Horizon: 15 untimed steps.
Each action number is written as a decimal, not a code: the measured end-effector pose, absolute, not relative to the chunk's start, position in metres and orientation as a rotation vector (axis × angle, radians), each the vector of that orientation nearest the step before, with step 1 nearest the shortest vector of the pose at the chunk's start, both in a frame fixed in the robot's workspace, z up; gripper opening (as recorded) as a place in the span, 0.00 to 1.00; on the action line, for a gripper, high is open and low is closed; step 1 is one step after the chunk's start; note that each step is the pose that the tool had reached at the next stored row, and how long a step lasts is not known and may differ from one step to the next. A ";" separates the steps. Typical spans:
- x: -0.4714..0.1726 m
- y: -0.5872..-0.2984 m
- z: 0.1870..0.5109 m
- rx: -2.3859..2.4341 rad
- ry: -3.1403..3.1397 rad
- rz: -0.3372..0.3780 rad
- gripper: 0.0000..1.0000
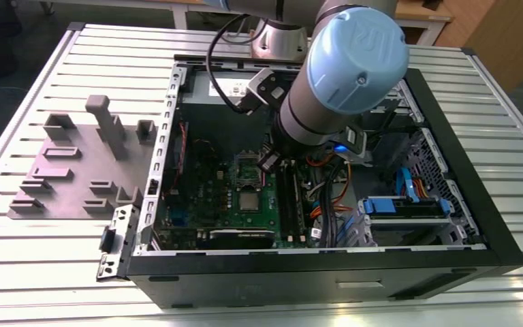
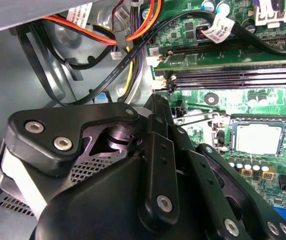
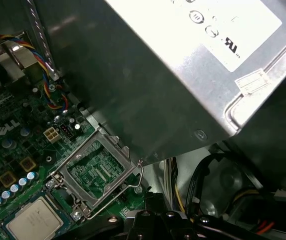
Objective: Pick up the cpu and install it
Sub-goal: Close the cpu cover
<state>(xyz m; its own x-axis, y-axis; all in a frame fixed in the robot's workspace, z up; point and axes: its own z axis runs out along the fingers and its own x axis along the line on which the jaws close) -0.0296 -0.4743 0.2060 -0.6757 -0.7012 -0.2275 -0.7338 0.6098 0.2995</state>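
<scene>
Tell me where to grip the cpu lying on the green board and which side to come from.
Grip the cpu by two opposite thin edges, coming straight down from above. It lies flat on the green board, silvery top up, with the hinged frame swung open beside it. Its rim sits low, so a sideways approach would likely be blocked.

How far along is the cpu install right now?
Done, it seems: the cpu lies flat in its socket on the green board. In hand: the gripper hangs above the board, apart from the cpu. Left: the socket's metal retention frame stands hinged open, not clamped over it.
</scene>
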 end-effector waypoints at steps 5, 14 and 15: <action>-0.031 -0.474 0.203 -1.224 2.739 0.569 0.11; -0.032 -0.474 0.198 -1.223 2.736 0.576 0.11; -0.032 -0.474 0.198 -1.222 2.735 0.577 0.11</action>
